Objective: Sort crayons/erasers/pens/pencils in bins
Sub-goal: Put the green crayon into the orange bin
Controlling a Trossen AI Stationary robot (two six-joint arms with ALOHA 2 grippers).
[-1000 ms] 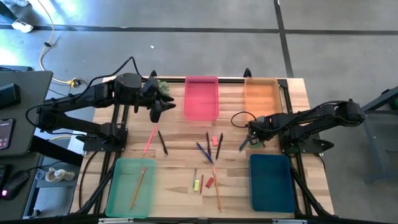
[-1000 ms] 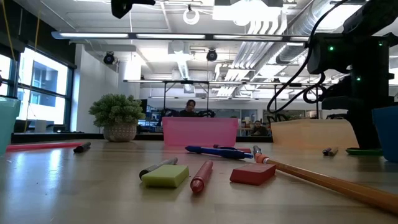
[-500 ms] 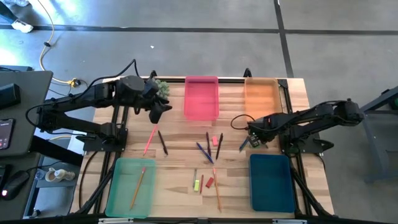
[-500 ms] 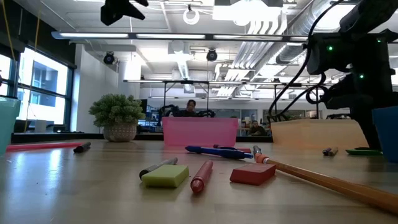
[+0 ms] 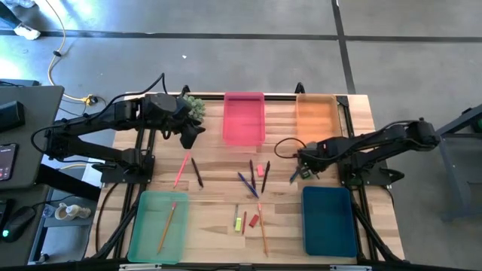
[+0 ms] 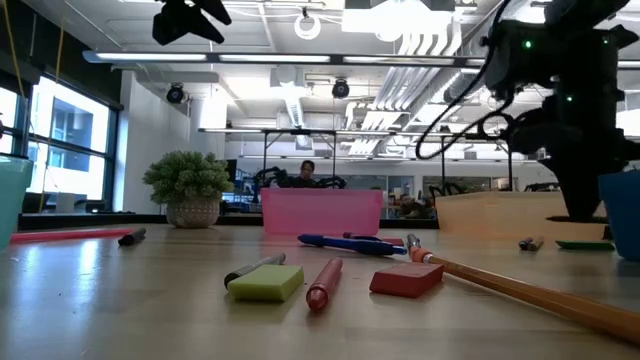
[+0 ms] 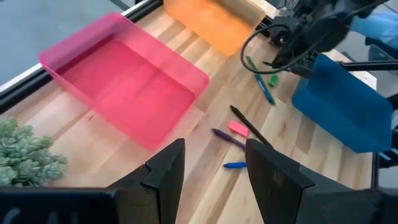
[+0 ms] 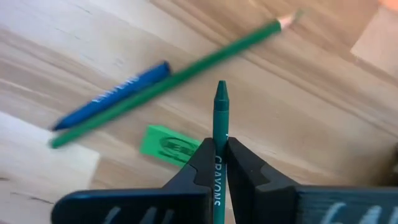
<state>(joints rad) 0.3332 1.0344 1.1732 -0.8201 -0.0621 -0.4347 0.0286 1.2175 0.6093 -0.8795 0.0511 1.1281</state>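
We find the right hand pinching a green crayon between its fingers, tip pointing away from the wrist. It hangs over the counter between the orange bin and the blue bin. On the counter just beyond the held crayon lie a green eraser, a green pencil and a blue crayon; pencil and blue crayon lie side by side, close to touching.

We find the left hand spread and holding nothing. It hovers above the far left part of the counter, beside a small plant and left of the pink bin.

Outward from both hands, we note the following:

- A red pencil and a dark pen lie near the left arm's base side.
- At counter centre, a cluster of pens lies around a pink eraser.
- Nearer the front edge lie a yellow-green eraser, a red eraser and an orange pencil.
- The pale green bin holds one orange pencil.
- The pink, orange and blue bins show no contents.
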